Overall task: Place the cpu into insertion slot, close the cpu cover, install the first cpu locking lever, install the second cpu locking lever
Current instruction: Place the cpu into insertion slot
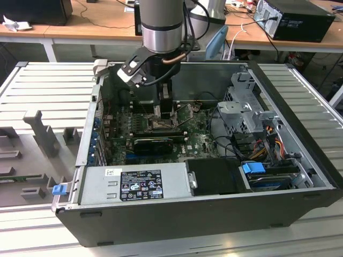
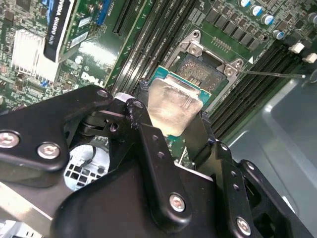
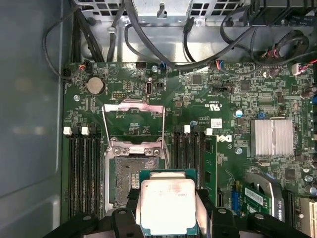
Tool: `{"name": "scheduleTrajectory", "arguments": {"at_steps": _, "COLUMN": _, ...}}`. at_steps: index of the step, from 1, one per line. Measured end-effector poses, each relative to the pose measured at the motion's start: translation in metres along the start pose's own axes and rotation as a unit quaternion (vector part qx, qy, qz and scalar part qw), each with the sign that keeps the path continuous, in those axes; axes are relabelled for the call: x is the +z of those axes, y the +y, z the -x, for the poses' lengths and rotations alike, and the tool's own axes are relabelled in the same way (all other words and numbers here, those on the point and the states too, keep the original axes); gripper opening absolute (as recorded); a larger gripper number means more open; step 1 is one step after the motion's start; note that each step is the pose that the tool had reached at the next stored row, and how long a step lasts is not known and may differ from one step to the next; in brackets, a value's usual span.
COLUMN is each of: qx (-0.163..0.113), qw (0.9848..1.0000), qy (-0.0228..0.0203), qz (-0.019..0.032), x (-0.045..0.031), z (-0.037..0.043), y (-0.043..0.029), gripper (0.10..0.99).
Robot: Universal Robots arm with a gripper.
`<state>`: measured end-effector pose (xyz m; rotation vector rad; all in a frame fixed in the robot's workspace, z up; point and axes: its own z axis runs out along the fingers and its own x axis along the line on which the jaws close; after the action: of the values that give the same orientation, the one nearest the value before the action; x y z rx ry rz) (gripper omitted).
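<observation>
Two fingers (image 3: pixel 132 210) gripping one cpu (image 3: pixel 167 206), above one insertion slot (image 3: pixel 126 181), one cpu cover (image 3: pixel 133 103) open

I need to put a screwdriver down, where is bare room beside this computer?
The slatted table on the exterior view's right of the computer case lies bare. Inside, cables and the drive cage crowd that side; the pincer holds the chip over the socket.
</observation>
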<state>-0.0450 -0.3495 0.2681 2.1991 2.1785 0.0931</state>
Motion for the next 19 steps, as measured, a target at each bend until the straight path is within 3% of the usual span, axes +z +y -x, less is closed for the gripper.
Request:
{"name": "scheduleTrajectory", "arguments": {"at_steps": 2, "qx": -0.001, "qw": 1.0000, "qy": 0.0000, "qz": 0.0000, "x": 0.0083, "z": -0.0043, "y": -0.0006, "gripper": 0.529}}
{"name": "scheduleTrajectory", "arguments": {"at_steps": 8, "qx": -0.004, "qw": 1.0000, "qy": 0.0006, "qz": -0.0001, "x": 0.0211, "z": -0.0157, "y": -0.0017, "gripper": 0.529}}
{"name": "scheduleTrajectory", "arguments": {"at_steps": 19, "qx": -0.001, "qw": 1.0000, "qy": 0.0017, "qz": -0.0030, "x": 0.0440, "z": -0.0236, "y": -0.0035, "gripper": 0.529}}
